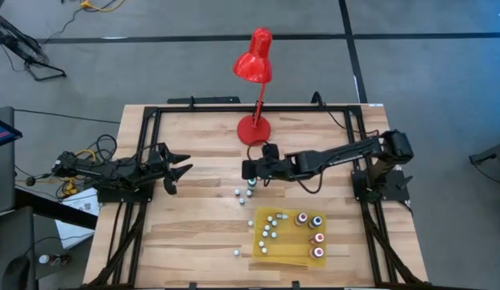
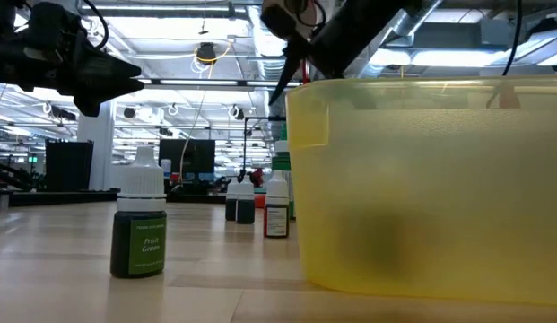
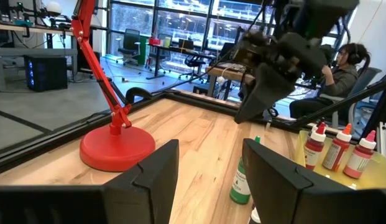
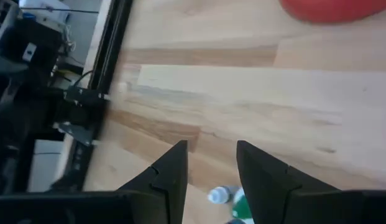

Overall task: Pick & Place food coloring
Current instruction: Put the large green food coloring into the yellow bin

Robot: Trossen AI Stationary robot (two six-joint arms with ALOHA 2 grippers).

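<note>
A pale butcher-block table (image 1: 201,225) edged by a black frame stood in a glass-walled workshop, a glossy red lamp (image 1: 254,80) at its far side. The right gripper (image 1: 251,170) hung with fingers spread above a green food coloring bottle (image 1: 251,184); others stood in the translucent yellow tray (image 1: 288,251). The left gripper (image 1: 182,169) waited open.

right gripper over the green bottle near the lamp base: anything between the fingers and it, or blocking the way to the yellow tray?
Nothing visible. The right gripper hangs open just above the green bottle, with only air between them. From there toward the yellow tray lies bare wood; the loose bottles stand off to the side, and the lamp base is behind.
</note>
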